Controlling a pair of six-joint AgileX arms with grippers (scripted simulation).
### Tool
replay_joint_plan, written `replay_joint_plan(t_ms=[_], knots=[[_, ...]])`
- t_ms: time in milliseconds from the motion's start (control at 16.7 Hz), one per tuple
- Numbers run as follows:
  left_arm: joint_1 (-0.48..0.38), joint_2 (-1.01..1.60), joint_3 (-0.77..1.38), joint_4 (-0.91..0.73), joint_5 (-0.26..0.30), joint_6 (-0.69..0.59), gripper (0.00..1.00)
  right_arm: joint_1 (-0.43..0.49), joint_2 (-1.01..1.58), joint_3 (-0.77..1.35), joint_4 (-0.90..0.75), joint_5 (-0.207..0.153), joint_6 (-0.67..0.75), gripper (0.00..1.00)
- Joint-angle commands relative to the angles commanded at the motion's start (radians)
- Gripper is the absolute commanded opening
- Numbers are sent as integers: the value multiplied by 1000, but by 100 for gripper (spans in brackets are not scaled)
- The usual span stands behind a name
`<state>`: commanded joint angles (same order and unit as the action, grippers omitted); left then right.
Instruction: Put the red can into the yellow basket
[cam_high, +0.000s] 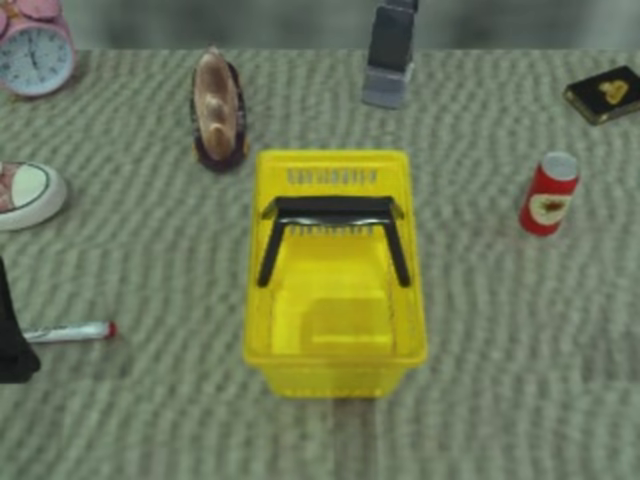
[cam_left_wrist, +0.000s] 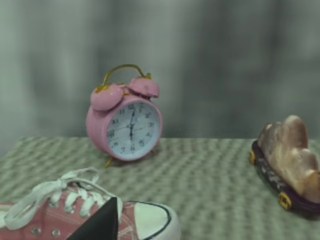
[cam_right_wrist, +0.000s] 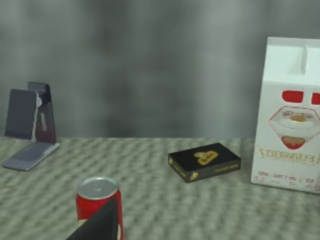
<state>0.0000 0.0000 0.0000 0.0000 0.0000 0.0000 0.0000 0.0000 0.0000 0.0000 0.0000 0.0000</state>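
The red can (cam_high: 548, 195) stands upright on the right side of the table, silver top up, its cream label facing the camera. It stands apart from the yellow basket (cam_high: 335, 165), which sits mid-table with its black handle raised across it and nothing inside. My right gripper (cam_right_wrist: 142, 235) is out of the top view. Its wrist view shows one dark fingertip (cam_right_wrist: 102, 222) in front of the can (cam_right_wrist: 97, 200), open and not touching it. My left gripper (cam_high: 12, 340) is parked at the left edge, open and holding nothing.
Along the back are a pink alarm clock (cam_high: 35, 50), bread on a wheeled board (cam_high: 218, 105), a phone stand (cam_high: 390, 55) and a black box (cam_high: 603, 93). A sneaker (cam_high: 28, 195) and a marker (cam_high: 70, 331) lie on the left. A white carton (cam_right_wrist: 292, 115) stands beyond the can.
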Motion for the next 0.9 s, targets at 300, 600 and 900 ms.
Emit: replay_joint_plan(t_ms=[300, 600, 900], knots=[[0, 0, 0, 0, 0, 0, 100, 12, 61, 60, -43, -5, -19, 100], [0, 0, 0, 0, 0, 0, 100, 47, 371, 355, -240, -12, -102, 100], [0, 0, 0, 0, 0, 0, 100, 82, 886, 821, -528, -6, -220, 100]])
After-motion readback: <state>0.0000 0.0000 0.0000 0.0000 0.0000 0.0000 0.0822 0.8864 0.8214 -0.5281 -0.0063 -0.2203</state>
